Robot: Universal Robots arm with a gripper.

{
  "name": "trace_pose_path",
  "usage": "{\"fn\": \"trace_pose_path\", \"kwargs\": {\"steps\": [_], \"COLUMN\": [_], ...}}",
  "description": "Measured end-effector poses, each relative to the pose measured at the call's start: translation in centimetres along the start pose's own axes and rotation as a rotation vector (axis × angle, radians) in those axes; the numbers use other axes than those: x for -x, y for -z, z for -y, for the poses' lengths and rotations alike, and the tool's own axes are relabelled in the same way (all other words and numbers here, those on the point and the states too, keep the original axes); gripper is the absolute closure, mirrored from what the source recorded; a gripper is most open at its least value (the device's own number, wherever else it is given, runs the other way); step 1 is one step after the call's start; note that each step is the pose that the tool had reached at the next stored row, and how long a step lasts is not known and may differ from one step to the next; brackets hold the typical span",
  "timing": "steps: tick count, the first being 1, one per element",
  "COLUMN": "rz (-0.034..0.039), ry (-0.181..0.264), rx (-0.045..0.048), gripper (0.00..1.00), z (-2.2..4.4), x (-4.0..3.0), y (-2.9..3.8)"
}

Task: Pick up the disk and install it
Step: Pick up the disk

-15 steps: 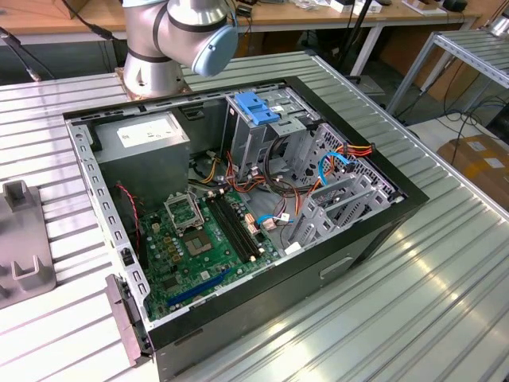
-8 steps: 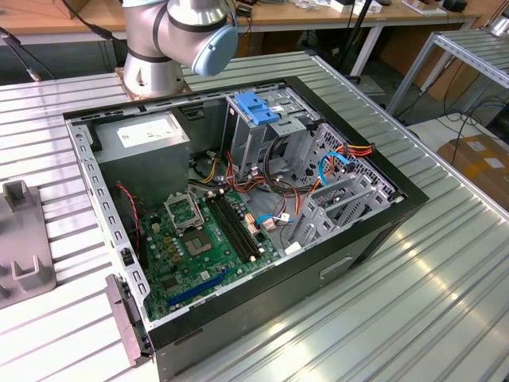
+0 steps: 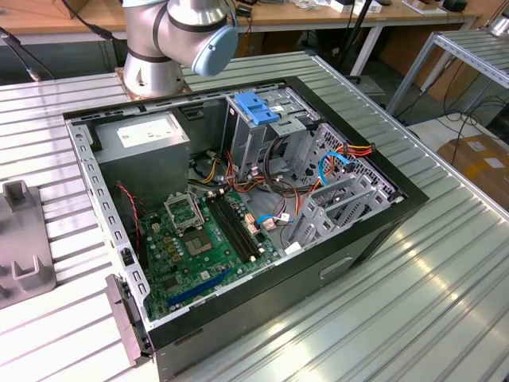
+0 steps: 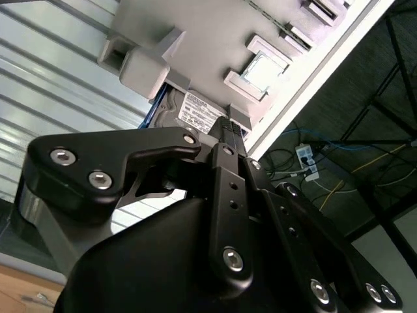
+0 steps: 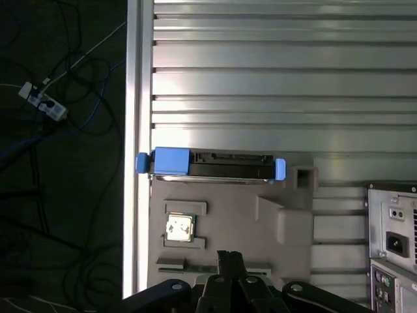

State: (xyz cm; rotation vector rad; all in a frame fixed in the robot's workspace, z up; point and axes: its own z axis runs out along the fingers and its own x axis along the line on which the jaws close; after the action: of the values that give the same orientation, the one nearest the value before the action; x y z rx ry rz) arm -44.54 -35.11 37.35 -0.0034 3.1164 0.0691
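Observation:
The disk [image 5: 215, 167] stands on edge in a slot at one end of a grey holder plate [image 5: 234, 215]. It has a dark body with bright blue rails at both ends. In the second wrist view its labelled grey face [image 4: 197, 113] shows under the plate [image 4: 195, 39]. My gripper [image 5: 229, 259] hovers over the plate, near the disk. Its black fingers are shut together on nothing. In the second wrist view the gripper [image 4: 229, 128] points toward the disk's label.
An open computer case [image 3: 374, 239] lies on the ribbed metal table [image 3: 413, 310], with a motherboard [image 3: 199, 247], grey drive bays [image 3: 342, 199] and a blue-topped cage [image 3: 258, 107]. The holder plate [image 3: 20, 239] is at the exterior view's left. A chip [image 5: 180, 228] rests on it. The table edge [image 5: 138, 98] runs close beside the disk.

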Motion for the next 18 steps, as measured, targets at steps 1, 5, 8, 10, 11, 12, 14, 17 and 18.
{"fn": "trace_pose_path", "kwargs": {"steps": [1, 5, 8, 10, 11, 12, 14, 17, 18], "rz": [-0.0004, -0.0019, -0.0026, -0.0028, -0.0030, -0.0031, -0.0034, -0.0038, -0.0039], "ry": [0.010, 0.043, 0.058, 0.065, 0.068, 0.072, 0.077, 0.085, 0.087], "rx": [0.0002, 0.0011, 0.0014, 0.0016, 0.0017, 0.0018, 0.0019, 0.0021, 0.0021], "gripper": [0.90, 0.90, 0.90, 0.90, 0.90, 0.90, 0.90, 0.90, 0.90], "z": [0.00, 0.00, 0.00, 0.00, -0.01, -0.01, -0.03, -0.03, -0.04], "x": [0.00, 0.00, 0.00, 0.00, 0.00, 0.01, 0.00, 0.00, 0.00], "y": [0.00, 0.00, 0.00, 0.00, 0.00, 0.00, 0.00, 0.00, 0.00]}}
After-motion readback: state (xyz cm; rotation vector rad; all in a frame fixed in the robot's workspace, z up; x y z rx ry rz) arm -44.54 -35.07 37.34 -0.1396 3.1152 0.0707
